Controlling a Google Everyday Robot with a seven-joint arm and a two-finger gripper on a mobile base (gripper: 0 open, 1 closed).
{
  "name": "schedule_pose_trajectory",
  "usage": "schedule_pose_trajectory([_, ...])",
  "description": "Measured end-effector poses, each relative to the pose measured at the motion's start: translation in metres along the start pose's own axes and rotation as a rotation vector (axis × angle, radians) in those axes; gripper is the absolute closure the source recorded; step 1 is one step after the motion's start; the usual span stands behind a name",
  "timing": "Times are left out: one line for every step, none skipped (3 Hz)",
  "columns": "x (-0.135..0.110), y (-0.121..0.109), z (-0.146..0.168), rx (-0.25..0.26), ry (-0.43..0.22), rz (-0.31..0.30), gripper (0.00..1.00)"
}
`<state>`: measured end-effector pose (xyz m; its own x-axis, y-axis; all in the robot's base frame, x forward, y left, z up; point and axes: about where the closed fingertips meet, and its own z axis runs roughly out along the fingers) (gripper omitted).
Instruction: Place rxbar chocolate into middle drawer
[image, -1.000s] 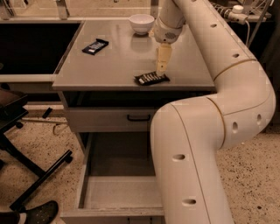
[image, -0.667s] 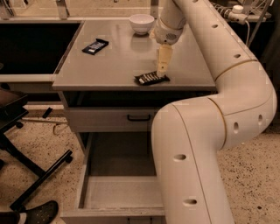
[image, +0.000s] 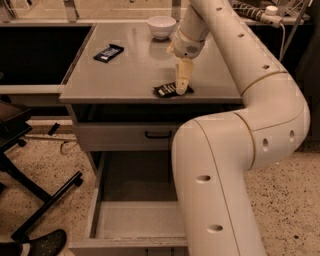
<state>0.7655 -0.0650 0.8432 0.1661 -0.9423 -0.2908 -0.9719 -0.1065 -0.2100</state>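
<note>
The rxbar chocolate (image: 166, 90), a small flat black wrapper bar with white stripes, lies near the front edge of the grey cabinet top (image: 130, 75). My gripper (image: 182, 89) points down at a slant at the bar's right end and touches or nearly touches it. The middle drawer (image: 100, 200), a deep grey box with a pale floor, is pulled open below the cabinet front. My large white arm covers the drawer's right part.
A dark bar with a bluish-white label (image: 108, 52) lies at the back left of the top. A white bowl (image: 161, 26) stands at the back. A shallower drawer front with a black handle (image: 157, 134) sits above the open drawer. Black chair legs (image: 45, 200) stand on the left floor.
</note>
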Motion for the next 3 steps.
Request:
schedule_pose_trajectory([-0.0012, 0.0006, 0.0034, -0.007, -0.004, -0.002, 0.03])
schedule_pose_trajectory([-0.0012, 0.0006, 0.0034, -0.007, -0.004, -0.002, 0.22])
schedule_pose_trajectory([-0.0012, 0.0006, 0.0034, -0.006, -0.004, -0.002, 0.45])
